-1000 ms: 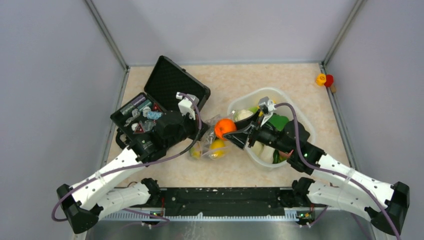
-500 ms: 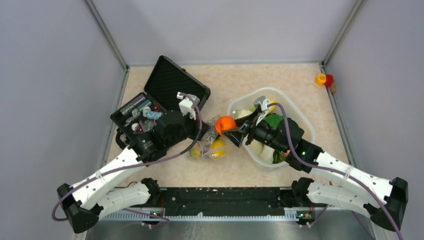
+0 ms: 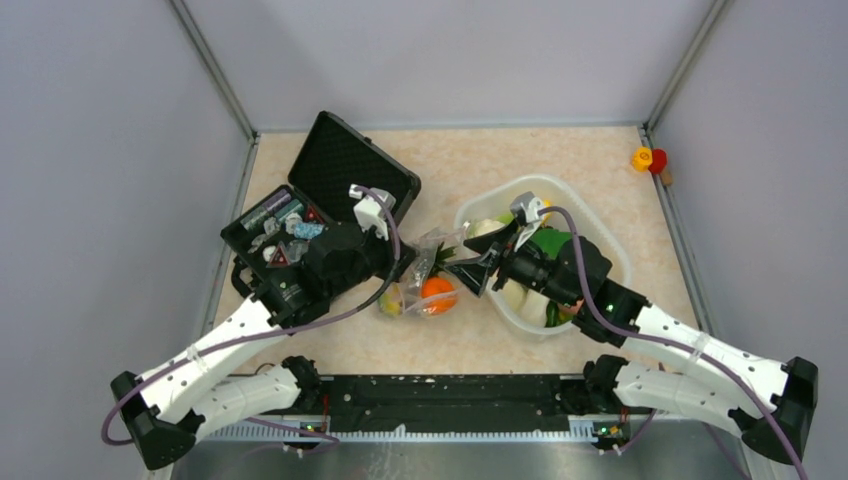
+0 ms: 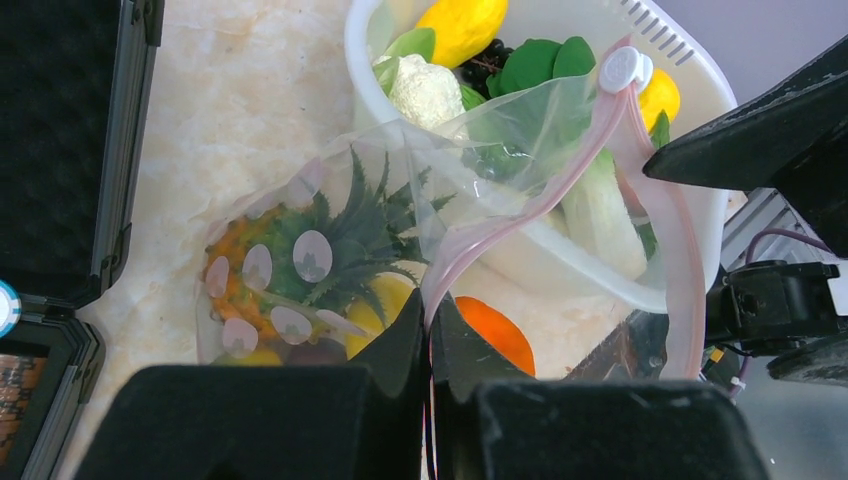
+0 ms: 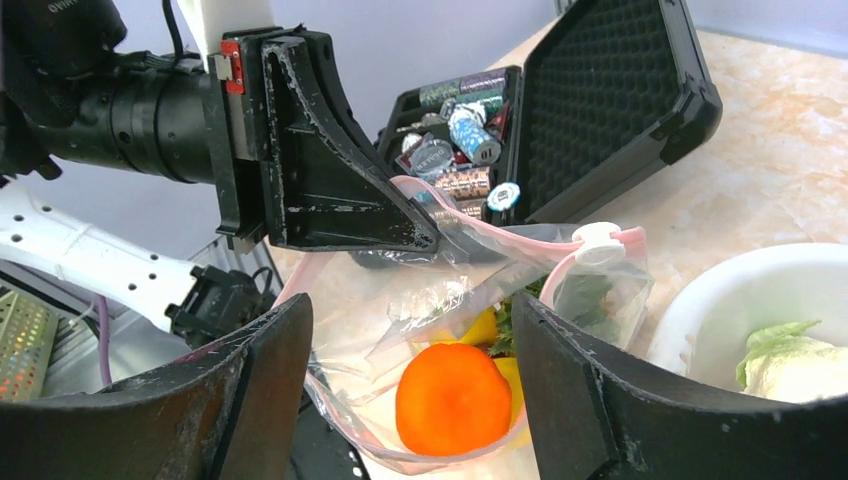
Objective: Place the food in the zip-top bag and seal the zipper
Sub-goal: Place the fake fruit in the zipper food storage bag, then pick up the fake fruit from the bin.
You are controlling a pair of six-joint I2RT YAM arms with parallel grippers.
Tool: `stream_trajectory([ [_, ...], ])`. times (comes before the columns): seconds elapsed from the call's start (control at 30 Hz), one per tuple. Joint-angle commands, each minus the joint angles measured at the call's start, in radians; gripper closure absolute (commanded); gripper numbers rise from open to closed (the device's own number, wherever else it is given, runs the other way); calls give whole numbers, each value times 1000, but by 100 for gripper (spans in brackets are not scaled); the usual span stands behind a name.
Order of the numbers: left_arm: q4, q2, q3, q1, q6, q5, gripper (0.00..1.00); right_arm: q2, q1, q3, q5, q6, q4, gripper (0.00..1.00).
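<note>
While the left end effector [image 4: 430,322] clamps the pink zipper [image 4: 478,238] of the zip-top bag [image 4: 330,200] at the bottom centre of its wrist view, the right end effector [image 5: 410,308] stands wide, holding nothing — the orange [image 5: 452,398] lies inside the bag, low between its fingers.

The right claw [image 5: 410,325] is wide open, with one black finger [image 5: 240,400] on each side. Right between them, a little ahead, the orange [image 5: 452,398] lies inside the clear zip-top bag [image 5: 600,292]. It touches a yellow fruit [image 5: 482,328]. The pink zipper [image 5: 500,238] runs across ahead of the claw. Ahead and to the left, the left claw [image 5: 425,238] pinches that pink edge. Farther ahead stands an open black case [image 5: 600,100]. The white tub [image 5: 740,290] sits to the right on the tabletop [image 5: 790,140].
</note>
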Motion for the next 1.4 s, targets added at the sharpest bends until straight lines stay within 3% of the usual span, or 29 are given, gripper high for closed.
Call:
stream_trajectory([
  [0.0,26,-55,21,-2,-8,-37,99,-68,11,18,-9,-17,59,30],
  [0.17,38,-140,-17,-2,-24,-111,100,-193,11,-35,63,-16,66,37],
  [0.3,91,-228,-88,-2,-42,-198,100,-269,11,-26,304,-3,-91,37],
  [0.43,90,-217,-94,-2,-24,-179,99,-217,11,90,658,93,-420,51],
  [0.57,60,-128,-43,-2,-32,-123,100,-35,-1,231,982,247,-833,34],
  [0.63,60,-106,-30,-2,-32,-96,100,37,-16,274,1064,385,-1000,33],
  [0.7,62,-96,-23,-2,-31,-84,100,46,-19,253,1078,465,-1016,35],
  [0.8,60,-106,-29,-2,-31,-88,100,-13,-74,147,996,445,-875,35],
  [0.97,45,-148,-41,-2,-29,-98,100,-125,-371,24,836,477,-790,36],
  [1.2,52,-172,-58,-2,-29,-120,99,-218,-402,-58,886,569,-767,39],
  [1.37,47,-156,-49,-2,-27,-110,100,-196,-420,-85,898,547,-746,40],
])
